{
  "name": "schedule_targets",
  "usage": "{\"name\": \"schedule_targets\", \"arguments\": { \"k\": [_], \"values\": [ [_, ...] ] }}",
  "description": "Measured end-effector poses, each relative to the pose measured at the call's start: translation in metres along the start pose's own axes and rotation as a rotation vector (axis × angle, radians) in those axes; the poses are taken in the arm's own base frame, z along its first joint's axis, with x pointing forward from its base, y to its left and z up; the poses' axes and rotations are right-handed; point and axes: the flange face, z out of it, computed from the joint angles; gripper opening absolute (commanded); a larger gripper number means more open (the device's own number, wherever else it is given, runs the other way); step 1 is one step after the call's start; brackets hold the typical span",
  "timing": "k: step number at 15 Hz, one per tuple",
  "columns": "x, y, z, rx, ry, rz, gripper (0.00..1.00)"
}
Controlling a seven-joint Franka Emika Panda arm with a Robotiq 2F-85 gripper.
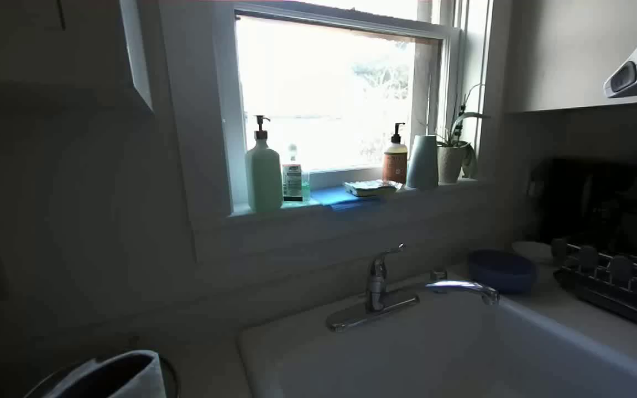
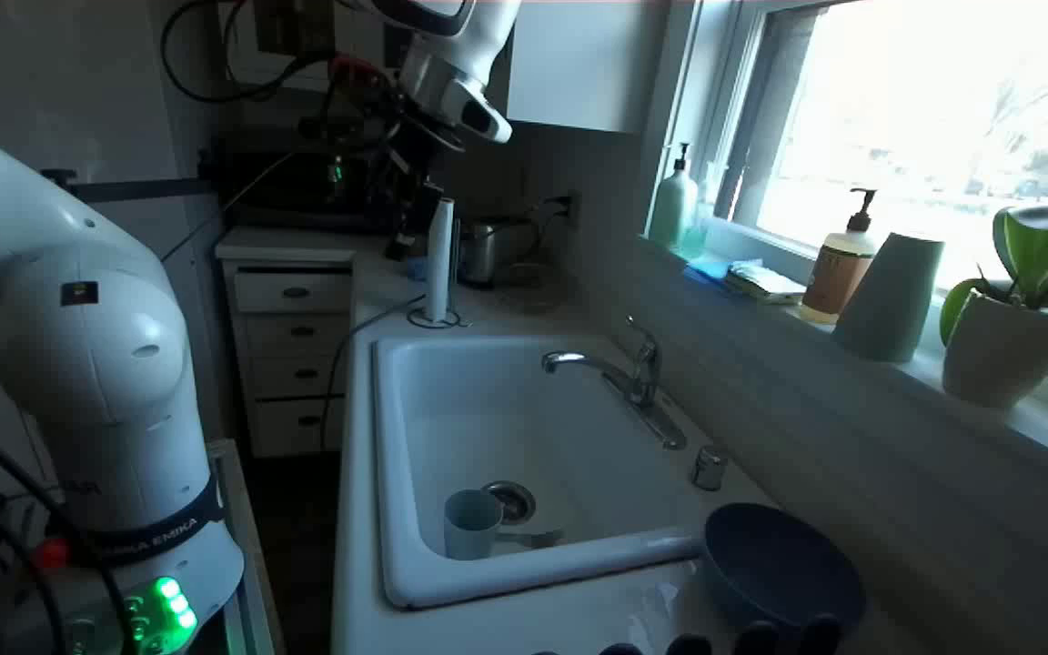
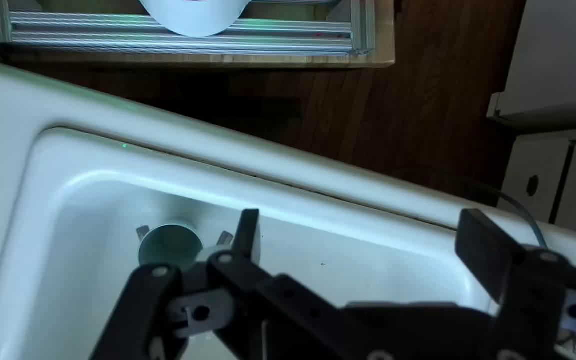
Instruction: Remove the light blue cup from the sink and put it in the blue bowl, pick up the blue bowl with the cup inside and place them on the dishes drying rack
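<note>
The light blue cup (image 2: pixel 472 525) stands upright in the sink near the drain; it also shows from above in the wrist view (image 3: pixel 170 247). The sink (image 2: pixel 389 455) is a white basin with a chrome faucet. The blue bowl (image 2: pixel 783 569) sits on the counter beside the sink, and also shows in an exterior view (image 1: pixel 501 271). The dark drying rack (image 1: pixel 617 282) stands past the bowl; only its prong tips (image 2: pixel 690 644) show in an exterior view. My gripper (image 3: pixel 360 225) is open and empty, high up and apart from the cup. It shows dark in an exterior view (image 2: pixel 406 227).
A grey utensil (image 2: pixel 533 539) lies by the cup. The faucet (image 2: pixel 597 364) reaches over the sink. A paper towel roll (image 2: pixel 439 264) stands on the counter past the sink. The windowsill holds soap bottles (image 1: pixel 264 171), a grey-green vessel (image 1: pixel 422 163) and a potted plant (image 1: pixel 450 163).
</note>
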Motion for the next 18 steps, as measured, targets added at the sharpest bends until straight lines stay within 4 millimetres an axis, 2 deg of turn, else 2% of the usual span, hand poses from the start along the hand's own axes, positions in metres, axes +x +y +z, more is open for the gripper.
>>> {"name": "schedule_targets", "arguments": {
  "k": [5, 7, 9, 13, 16, 18],
  "values": [
    [0.0, 0.0, 0.0, 0.0, 0.0, 0.001, 1.0],
    [0.005, 0.007, 0.002, -0.003, -0.01, 0.034, 1.0],
    [0.018, 0.026, 0.01, -0.033, -0.035, 0.089, 1.0],
    [0.055, 0.079, 0.039, -0.175, -0.109, 0.153, 1.0],
    [0.086, 0.111, 0.07, -0.243, -0.154, 0.112, 1.0],
    [0.105, 0.123, 0.098, -0.239, -0.168, 0.068, 1.0]
  ]
}}
